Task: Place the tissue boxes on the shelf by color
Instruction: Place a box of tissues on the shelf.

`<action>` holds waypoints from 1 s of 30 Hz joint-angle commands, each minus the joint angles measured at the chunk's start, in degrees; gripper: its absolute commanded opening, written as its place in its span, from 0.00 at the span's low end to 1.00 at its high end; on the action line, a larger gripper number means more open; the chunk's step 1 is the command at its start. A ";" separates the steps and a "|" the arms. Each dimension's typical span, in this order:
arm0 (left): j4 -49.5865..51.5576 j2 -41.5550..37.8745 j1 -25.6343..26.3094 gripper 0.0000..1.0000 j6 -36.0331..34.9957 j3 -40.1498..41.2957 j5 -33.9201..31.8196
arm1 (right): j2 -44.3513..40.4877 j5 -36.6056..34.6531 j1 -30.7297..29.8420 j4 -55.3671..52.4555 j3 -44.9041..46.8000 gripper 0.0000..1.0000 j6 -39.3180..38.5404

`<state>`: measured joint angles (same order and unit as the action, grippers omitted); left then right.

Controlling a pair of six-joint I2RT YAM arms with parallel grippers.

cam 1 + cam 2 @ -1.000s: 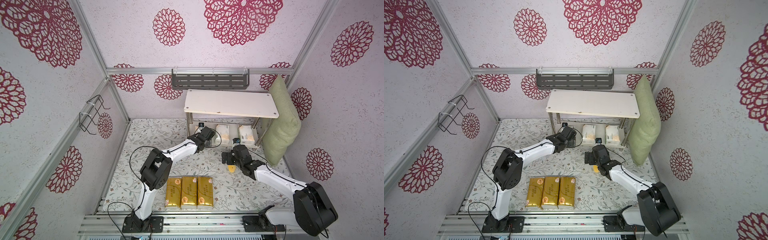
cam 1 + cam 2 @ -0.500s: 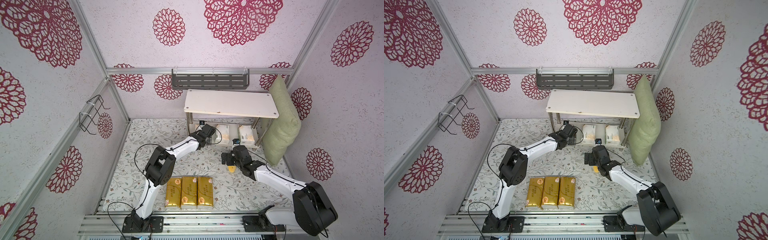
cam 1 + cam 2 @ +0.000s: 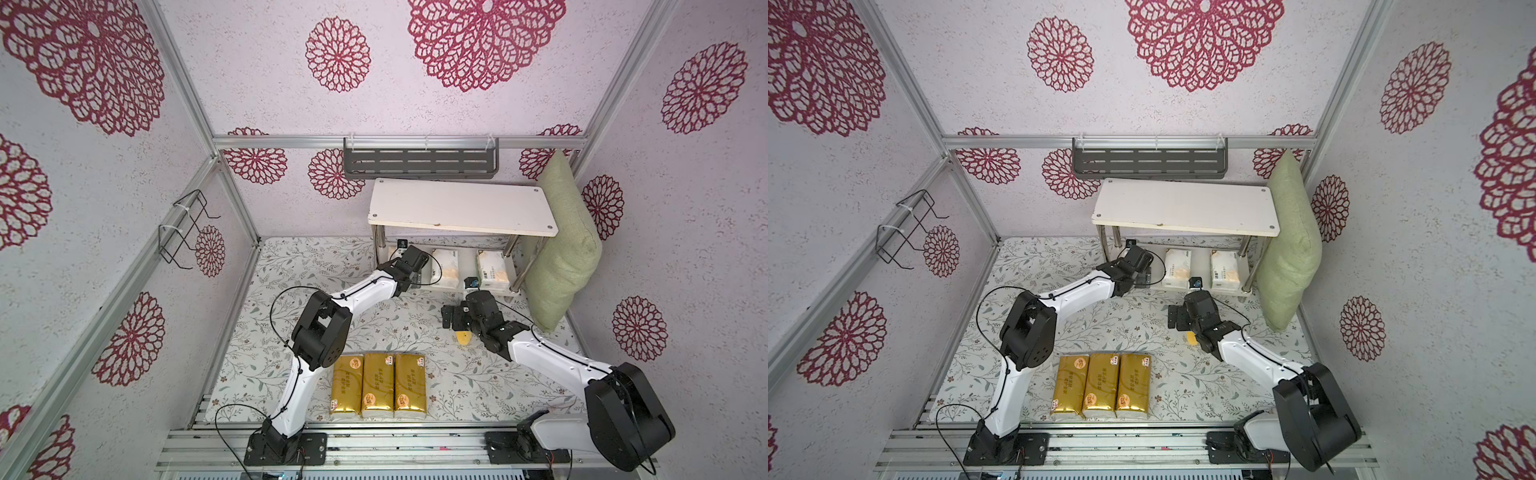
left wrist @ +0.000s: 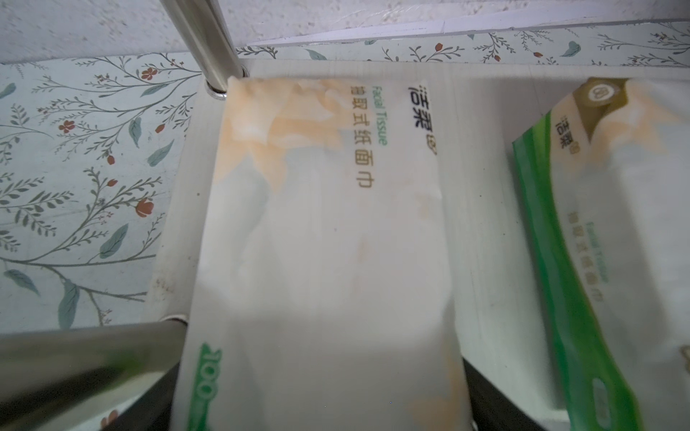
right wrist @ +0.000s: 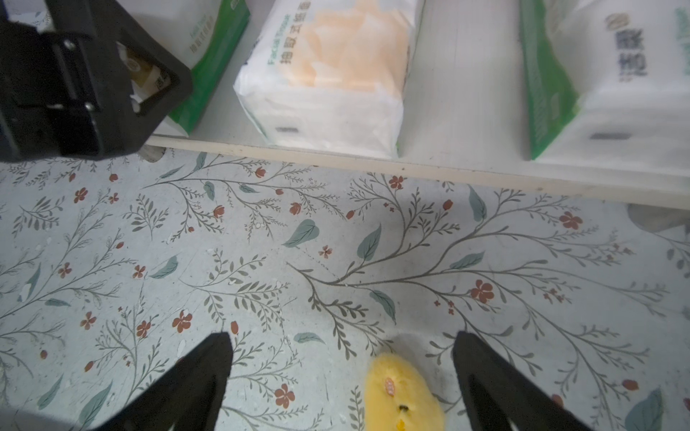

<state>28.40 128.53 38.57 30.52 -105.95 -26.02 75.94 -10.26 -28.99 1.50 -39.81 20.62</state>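
Tissue boxes here are soft, film-wrapped packs, and we judge them light, squashy and a little slippery, the shiny gold ones most of all. Three gold packs [image 3: 377, 384] lie side by side, touching, on the floral surface [image 3: 395, 328] in the lower middle of both top views, none of them on the shelf [image 3: 461, 205], which stands right of centre. Its lower board [image 5: 463, 93] carries the white ones: the middle white pack [image 3: 446, 270] and the right-hand white pack [image 3: 492, 270] with a gap between them, and a third white pack [image 4: 325, 242] lying flat by a chrome leg [image 4: 209, 44]. The left gripper [image 3: 1142, 276] reaches in around that third pack, with its dark fingers [image 4: 496, 403] at either side of the near end. Whether they pinch it or stand clear we cannot tell. The right gripper [image 5: 341, 336] hangs over the surface with its fingers spread wide, holding nothing, and a small yellow lump [image 5: 403, 395] lies below near one finger. For a gold pack we would close across the narrow width at mid-length and squeeze gently, since the wrap likely dents and an end grip would probably let it sag.
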 commanded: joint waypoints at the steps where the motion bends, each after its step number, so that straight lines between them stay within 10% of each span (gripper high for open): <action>1: 0.43 1.55 -0.68 0.90 -1.48 -1.63 0.72 | 0.04 0.27 -0.20 0.71 -0.64 0.99 0.60; 30: 0.60 -1.26 -0.42 0.89 -1.68 1.09 -0.73 | 0.04 0.96 -0.32 0.97 -0.57 0.99 0.78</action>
<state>28.01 129.40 38.15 28.73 -106.34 -25.47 76.05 -10.00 -28.99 1.50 -39.81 20.62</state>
